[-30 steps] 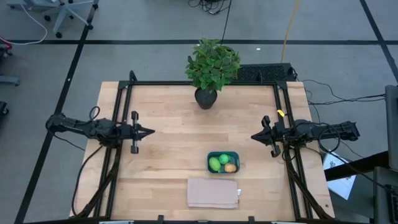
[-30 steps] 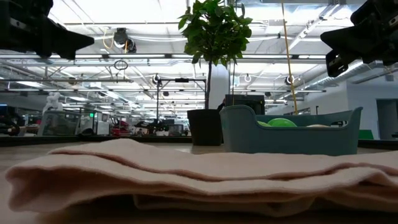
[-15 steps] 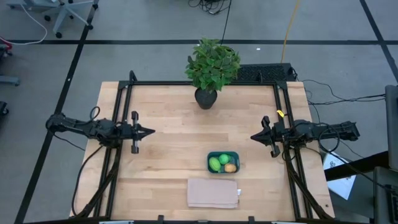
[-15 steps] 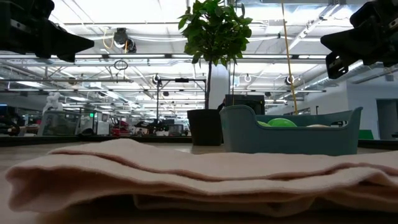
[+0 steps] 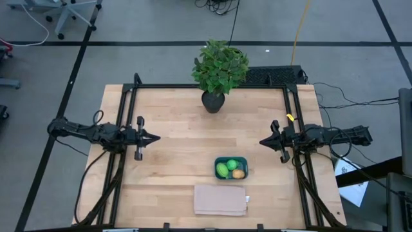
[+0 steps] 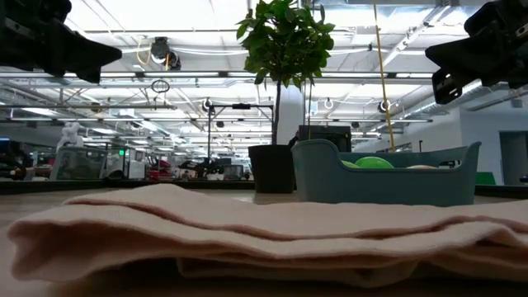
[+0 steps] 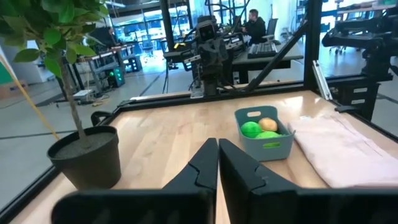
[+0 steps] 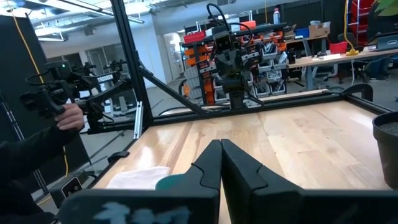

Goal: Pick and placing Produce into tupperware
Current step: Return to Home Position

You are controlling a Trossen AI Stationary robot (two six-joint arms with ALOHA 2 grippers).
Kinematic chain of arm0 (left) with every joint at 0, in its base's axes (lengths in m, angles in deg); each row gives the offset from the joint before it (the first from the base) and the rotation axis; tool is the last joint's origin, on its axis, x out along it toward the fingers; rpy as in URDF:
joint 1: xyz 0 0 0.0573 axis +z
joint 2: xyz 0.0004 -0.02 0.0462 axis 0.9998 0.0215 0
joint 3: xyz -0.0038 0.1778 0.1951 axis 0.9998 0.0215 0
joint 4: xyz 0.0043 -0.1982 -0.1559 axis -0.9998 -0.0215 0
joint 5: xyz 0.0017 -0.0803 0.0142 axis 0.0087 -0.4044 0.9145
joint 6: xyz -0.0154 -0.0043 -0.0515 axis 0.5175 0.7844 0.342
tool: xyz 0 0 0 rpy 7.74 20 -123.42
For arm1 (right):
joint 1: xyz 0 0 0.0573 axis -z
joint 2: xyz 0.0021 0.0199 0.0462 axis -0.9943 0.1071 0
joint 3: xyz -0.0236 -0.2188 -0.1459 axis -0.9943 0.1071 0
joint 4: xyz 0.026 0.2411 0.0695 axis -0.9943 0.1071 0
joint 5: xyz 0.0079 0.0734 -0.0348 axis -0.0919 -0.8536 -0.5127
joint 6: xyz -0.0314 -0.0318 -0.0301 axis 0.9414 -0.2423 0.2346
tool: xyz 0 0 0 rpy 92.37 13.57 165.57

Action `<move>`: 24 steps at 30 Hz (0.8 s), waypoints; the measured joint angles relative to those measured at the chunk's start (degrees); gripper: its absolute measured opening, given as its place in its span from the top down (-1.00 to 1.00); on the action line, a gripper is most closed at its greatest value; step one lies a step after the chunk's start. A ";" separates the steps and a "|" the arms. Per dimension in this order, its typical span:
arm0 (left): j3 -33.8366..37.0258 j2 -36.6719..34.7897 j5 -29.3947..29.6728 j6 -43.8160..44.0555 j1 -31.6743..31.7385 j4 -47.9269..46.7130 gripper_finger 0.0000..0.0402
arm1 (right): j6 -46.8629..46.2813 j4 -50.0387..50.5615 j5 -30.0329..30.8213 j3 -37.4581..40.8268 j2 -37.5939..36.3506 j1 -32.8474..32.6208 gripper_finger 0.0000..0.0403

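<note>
The teal tupperware stands on the table right of centre, near the near edge. All three produce pieces lie inside it: the yellow-green oblong fruit, the green ball and the tan-orange egg-like one. In the left wrist view the tupperware shows them too. My left gripper hovers shut over the table's left side, pointing right. My right gripper hovers shut over the right side, pointing left. Both are well apart from the tupperware.
A potted leafy plant stands at the table's far edge, centre. A beige folded cloth lies just in front of the tupperware at the near edge. Black frame rails run along the table's sides. A person's hand shows beyond the table.
</note>
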State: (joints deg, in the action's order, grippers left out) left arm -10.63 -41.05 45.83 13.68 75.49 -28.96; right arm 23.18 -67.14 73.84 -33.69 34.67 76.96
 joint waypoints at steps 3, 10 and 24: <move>0.00 0.02 0.00 0.50 0.01 -0.16 0.90 | -0.18 0.02 0.00 0.00 0.02 0.00 1.00; -0.01 0.02 0.00 0.40 0.00 -0.16 0.89 | -0.24 0.02 0.00 0.00 0.02 0.00 1.00; -0.02 0.02 0.00 0.40 0.00 -0.16 0.89 | -0.24 0.02 0.00 0.00 0.02 0.00 1.00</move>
State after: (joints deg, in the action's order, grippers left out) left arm -10.65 -41.03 45.84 14.08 75.49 -29.11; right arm 22.93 -67.12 73.84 -33.69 34.69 76.96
